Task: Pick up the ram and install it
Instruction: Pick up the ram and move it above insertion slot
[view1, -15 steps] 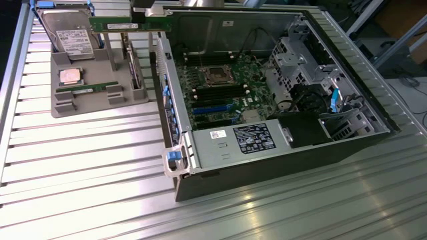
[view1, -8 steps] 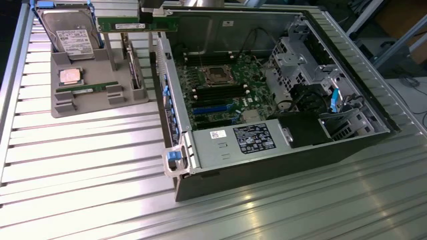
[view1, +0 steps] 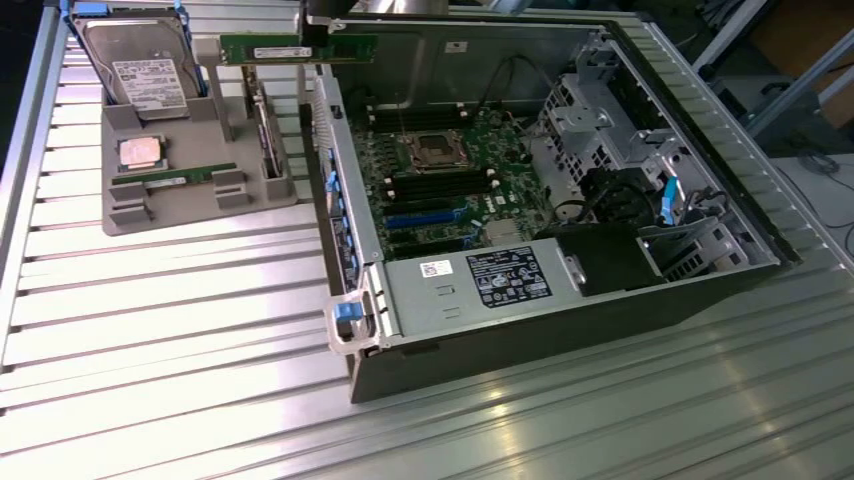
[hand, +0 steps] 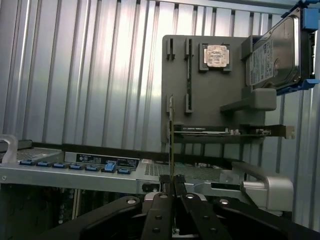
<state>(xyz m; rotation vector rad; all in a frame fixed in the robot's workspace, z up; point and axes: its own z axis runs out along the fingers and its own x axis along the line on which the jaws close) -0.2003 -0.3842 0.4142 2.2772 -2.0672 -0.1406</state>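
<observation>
View from exterior: found the gripper (view1: 318, 48) at the far edge of the scene, jaws closed narrow on the ram (view1: 267, 47). Noted the ram held level, long edge horizontal, lifted over the border between the grey tray (view1: 200, 205) and the open computer case (view1: 694, 290). Logged on the tray: a second ram (view1: 187, 175) lying in its slot, a square silver processor (view1: 140, 152) just beside it, a hard drive (view1: 140, 65) standing at the far end, a card (view1: 271, 130) upright on edge along the side nearest the case. Saw inside the case the motherboard (view1: 467, 190) with the processor socket (view1: 437, 150) near its middle, and a power supply (view1: 487, 285) at the near end. Recorded tray and case both resting on a ribbed metal table (view1: 160, 330).

View from wrist: sighted along the ram (hand: 172, 135), edge-on, a thin line emerging from between the black fingers (hand: 161, 200). Confirmed the fingers pressed against both its faces, nothing else in the grip. Made out beyond it the tray (hand: 210, 107) carrying processor (hand: 216, 55), hard drive (hand: 277, 50), second ram (hand: 188, 65) and card (hand: 225, 131). Marked the case rim with its row of blue clips (hand: 75, 165) between gripper (hand: 173, 187) and tray
</observation>
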